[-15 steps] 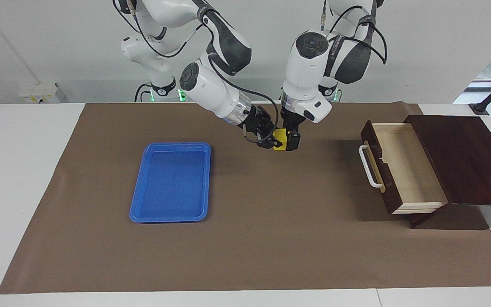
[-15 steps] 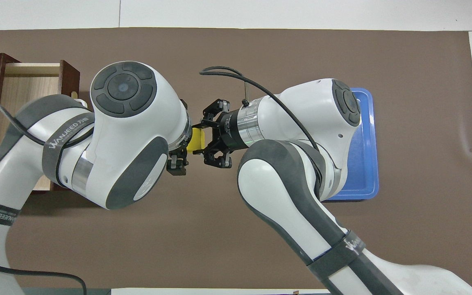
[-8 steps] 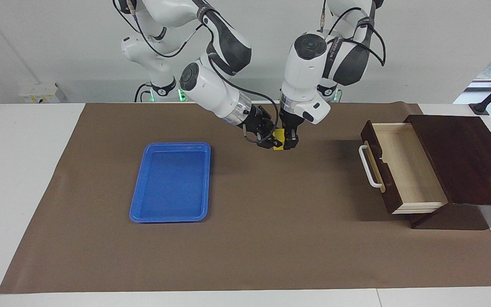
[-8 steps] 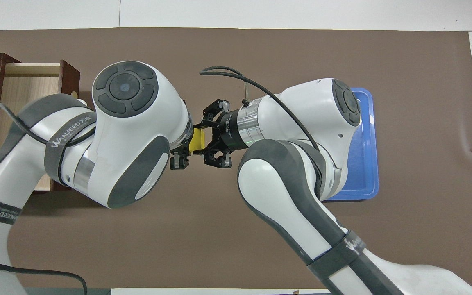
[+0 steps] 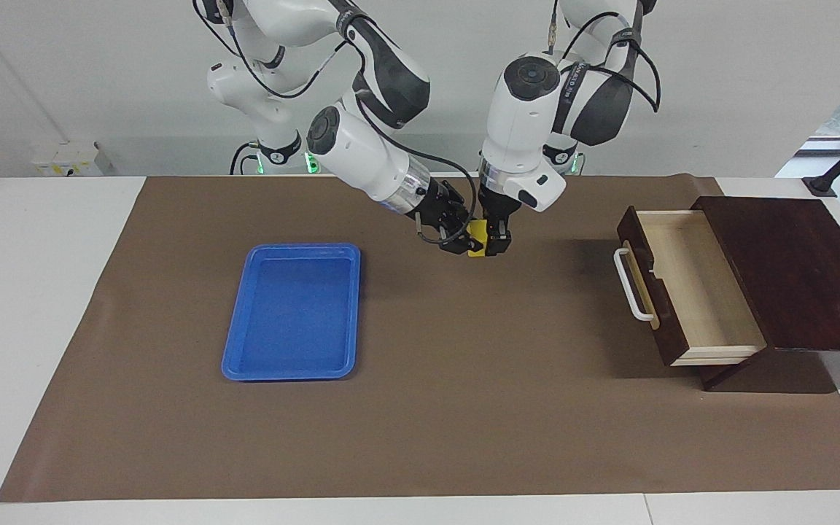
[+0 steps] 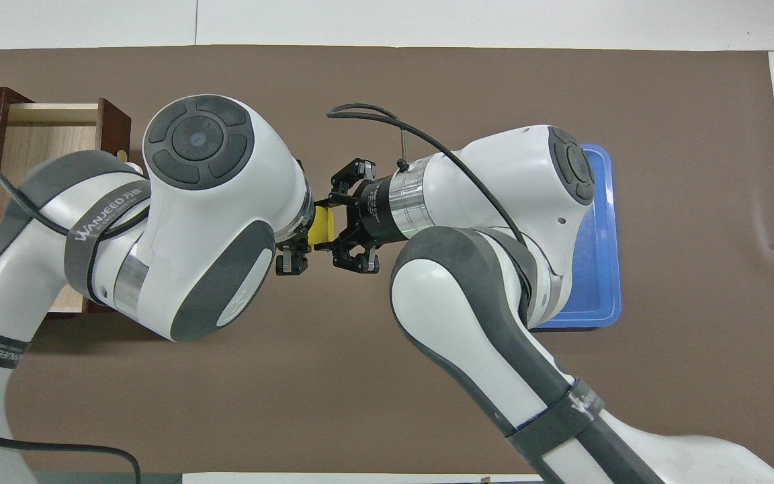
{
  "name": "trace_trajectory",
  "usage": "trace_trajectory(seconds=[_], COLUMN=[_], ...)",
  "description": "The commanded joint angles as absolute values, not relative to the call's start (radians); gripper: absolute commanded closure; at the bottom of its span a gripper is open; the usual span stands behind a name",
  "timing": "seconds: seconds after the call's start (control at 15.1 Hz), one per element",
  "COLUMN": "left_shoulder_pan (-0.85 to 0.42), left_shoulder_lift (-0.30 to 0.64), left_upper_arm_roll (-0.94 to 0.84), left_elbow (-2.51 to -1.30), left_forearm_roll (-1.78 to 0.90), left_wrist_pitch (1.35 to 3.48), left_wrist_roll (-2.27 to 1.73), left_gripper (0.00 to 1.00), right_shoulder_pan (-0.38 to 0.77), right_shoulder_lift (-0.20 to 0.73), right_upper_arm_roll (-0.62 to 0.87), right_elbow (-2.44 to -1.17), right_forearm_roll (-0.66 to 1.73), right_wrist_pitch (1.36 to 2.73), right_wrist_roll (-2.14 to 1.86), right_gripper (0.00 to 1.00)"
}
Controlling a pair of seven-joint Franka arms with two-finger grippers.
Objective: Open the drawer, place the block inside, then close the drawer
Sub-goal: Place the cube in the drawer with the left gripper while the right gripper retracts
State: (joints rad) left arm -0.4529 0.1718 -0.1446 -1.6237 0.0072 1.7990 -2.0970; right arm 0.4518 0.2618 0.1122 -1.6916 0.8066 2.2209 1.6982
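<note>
The small yellow block (image 5: 475, 244) (image 6: 322, 226) hangs in the air over the middle of the brown mat, held from both sides. My right gripper (image 5: 461, 239) (image 6: 334, 227) reaches in slantwise and is shut on it. My left gripper (image 5: 488, 240) (image 6: 303, 232) points straight down and is shut on the block too; the left wrist hides most of it in the overhead view. The drawer (image 5: 690, 284) (image 6: 44, 144) of the dark wooden box stands pulled out at the left arm's end, its pale inside bare, white handle (image 5: 631, 284) toward the mat's middle.
A blue plastic tray (image 5: 292, 313) (image 6: 598, 269) lies on the mat (image 5: 464, 408) toward the right arm's end. The dark box top (image 5: 792, 270) extends past the drawer to the table's end.
My left gripper's fingers closed in on the block that the right gripper holds. Both hands and the block stayed at about the same height.
</note>
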Motion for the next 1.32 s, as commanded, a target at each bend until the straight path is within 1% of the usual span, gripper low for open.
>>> trace_trajectory(seconds=[0.0, 0.26, 0.33, 0.53, 0.73, 0.86, 0.99, 1.26], left_shoulder_pan=[-0.443, -0.327, -0.293, -0.158, -0.037, 0.073, 0.147, 0.19], left_shoulder_lift=[0.166, 0.155, 0.149, 0.147, 0.158, 0.158, 0.163, 0.193], left_upper_arm_roll=[-0.121, -0.115, -0.114, -0.11, -0.109, -0.11, -0.11, -0.109], left_elbow=[-1.582, -1.569, -1.569, -1.566, -1.539, -1.545, -1.572, -1.656], left_forearm_roll=[0.021, 0.021, 0.023, 0.038, 0.037, 0.029, 0.025, 0.032], left_wrist_pitch=[1.763, 1.717, 1.71, 1.71, 1.71, 1.73, 1.773, 1.893], left_wrist_roll=[-2.07, -1.936, -1.884, -1.726, -1.496, -1.352, -1.26, -1.224], left_gripper=[1.0, 1.0, 1.0, 1.0, 1.0, 1.0, 1.0, 1.0], right_shoulder_pan=[0.446, 0.428, 0.419, 0.306, 0.178, 0.109, 0.051, -0.037], right_shoulder_lift=[0.268, 0.268, 0.265, 0.25, 0.244, 0.245, 0.245, 0.232], right_upper_arm_roll=[0.115, 0.114, 0.101, 0.092, 0.094, 0.092, 0.092, 0.091], right_elbow=[-1.69, -1.69, -1.69, -1.678, -1.614, -1.577, -1.542, -1.531], right_forearm_roll=[0.818, 0.816, 0.815, 0.782, 0.628, 0.563, 0.484, 0.329], right_wrist_pitch=[2.206, 2.186, 2.163, 2.07, 1.953, 1.857, 1.742, 1.608], right_wrist_roll=[1.718, 1.721, 1.72, 1.71, 1.656, 1.52, 1.291, 0.764], right_gripper=[0.0, 0.0, 0.0, 0.0, 0.0, 0.0, 0.0, 0.0])
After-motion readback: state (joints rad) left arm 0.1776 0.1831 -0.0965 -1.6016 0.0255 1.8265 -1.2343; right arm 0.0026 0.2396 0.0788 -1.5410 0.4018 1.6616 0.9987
